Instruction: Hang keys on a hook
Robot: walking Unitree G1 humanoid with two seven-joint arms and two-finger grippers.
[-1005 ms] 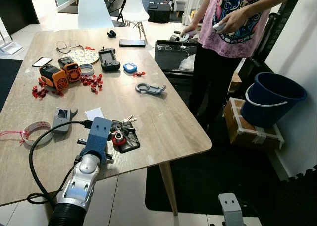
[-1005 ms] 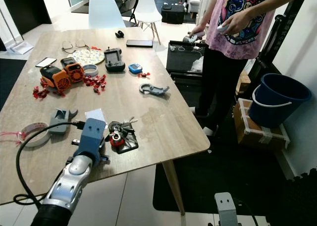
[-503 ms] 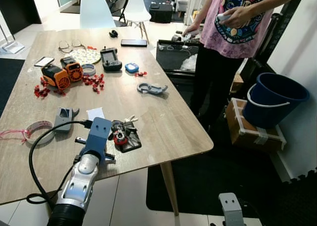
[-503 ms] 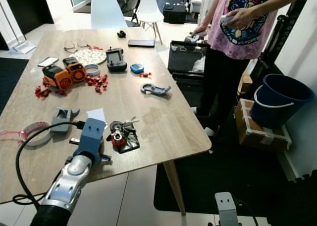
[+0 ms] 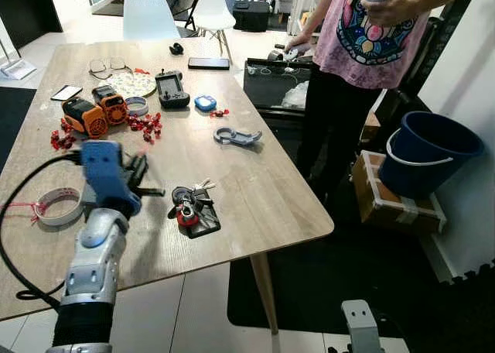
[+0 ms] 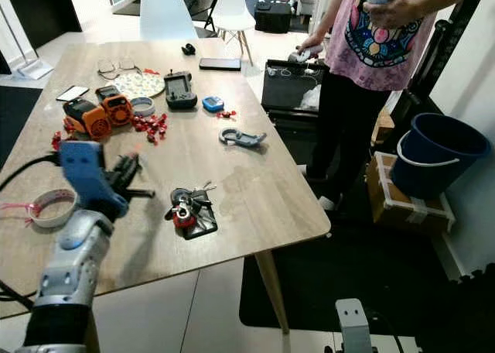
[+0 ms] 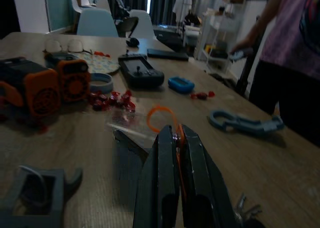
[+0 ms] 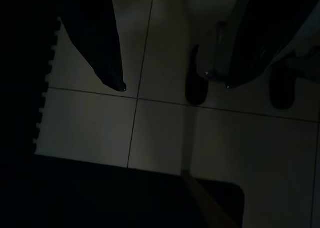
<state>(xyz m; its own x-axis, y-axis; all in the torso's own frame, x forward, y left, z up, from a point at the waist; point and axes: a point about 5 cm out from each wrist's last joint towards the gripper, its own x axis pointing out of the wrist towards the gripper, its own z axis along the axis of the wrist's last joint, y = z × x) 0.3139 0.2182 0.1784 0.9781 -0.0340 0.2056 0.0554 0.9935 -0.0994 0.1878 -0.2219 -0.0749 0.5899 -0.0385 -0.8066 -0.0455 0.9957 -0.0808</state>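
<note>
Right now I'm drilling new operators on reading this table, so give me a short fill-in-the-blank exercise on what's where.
1. The bunch of keys lies on the ____.
2. The grey hook lies flat on the table, farther from the robot than the ____.
3. The fingers of the left hand are ____.
4. Beside the table stands a person in a ____ shirt.

Missing words: table; keys; shut; pink

the bench was pale wood grain. my left tool had black fingers under a blue wrist block on a silver arm. the keys were silver and dark with a red tag. the hook was grey. two speakers were orange and black. the bucket was navy. a person's shirt was pink with a dark patterned print.
</note>
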